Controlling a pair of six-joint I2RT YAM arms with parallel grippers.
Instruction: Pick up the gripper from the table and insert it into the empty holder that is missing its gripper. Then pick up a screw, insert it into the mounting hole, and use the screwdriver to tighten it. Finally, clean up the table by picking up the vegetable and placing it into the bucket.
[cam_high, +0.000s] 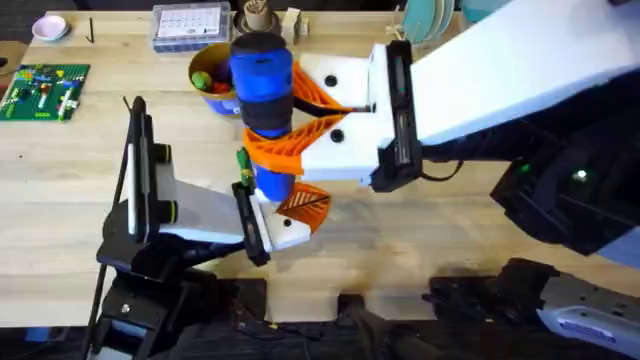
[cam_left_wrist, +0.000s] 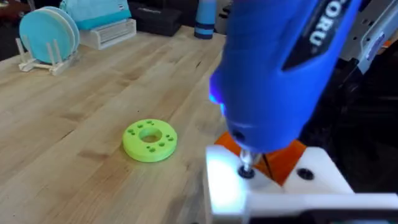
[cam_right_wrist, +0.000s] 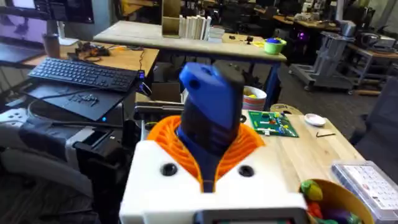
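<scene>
My right gripper (cam_high: 278, 122) reaches across the middle and is shut on the blue screwdriver (cam_high: 262, 80), held upright between its orange pads (cam_right_wrist: 249, 146). The screwdriver (cam_left_wrist: 280, 68) has its tip on a screw (cam_left_wrist: 246, 172) in a white holder (cam_left_wrist: 224, 183). An orange gripper wedge (cam_left_wrist: 283, 155) sits against that holder. My left gripper (cam_high: 285, 222) is right under the screwdriver. The yellow-rimmed bucket (cam_high: 205, 62) stands just behind. A small green piece (cam_high: 242, 158) peeks out beside the screwdriver; I cannot tell if it is the vegetable.
A bright green disc with holes (cam_left_wrist: 150, 140) lies on the wood near the holder. A green circuit board (cam_high: 45, 88), a pink bowl (cam_high: 50, 27) and a clear parts box (cam_high: 190, 25) sit at the far left. A rack of blue plates (cam_left_wrist: 48, 34) stands at the back right.
</scene>
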